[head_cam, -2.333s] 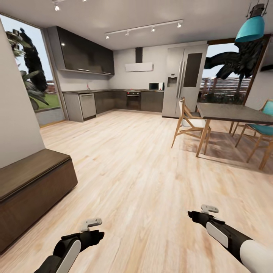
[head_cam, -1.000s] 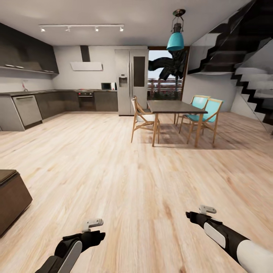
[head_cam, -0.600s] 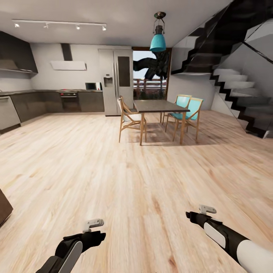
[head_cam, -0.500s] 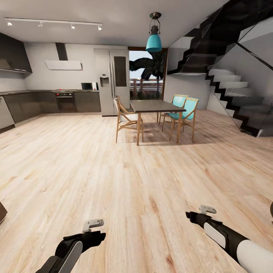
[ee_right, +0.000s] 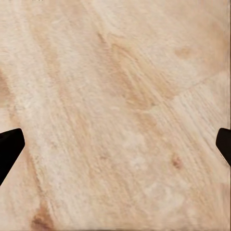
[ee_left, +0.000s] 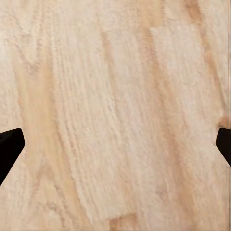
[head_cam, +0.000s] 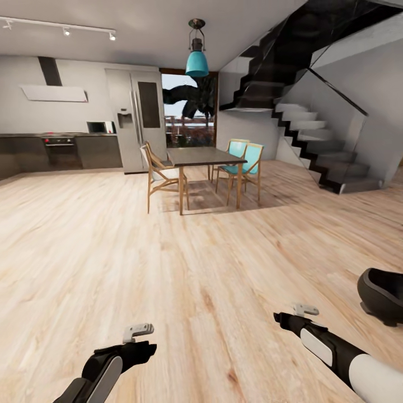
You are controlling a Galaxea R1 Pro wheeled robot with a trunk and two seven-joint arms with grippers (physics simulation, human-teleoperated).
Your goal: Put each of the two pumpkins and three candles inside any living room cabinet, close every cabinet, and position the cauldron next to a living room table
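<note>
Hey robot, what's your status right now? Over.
Both grippers, left and right, open, empty, over wood floor. Cauldron on floor at right edge. Nothing between.

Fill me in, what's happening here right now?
The robot is out on the wood floor with nothing in hand. The left pincer and right pincer hang low over bare planks, both open and empty. A matte black cauldron sits on the floor at the head view's right edge, beyond the right pincer. Ahead are a dining table with chairs, a fridge and stairs.
</note>
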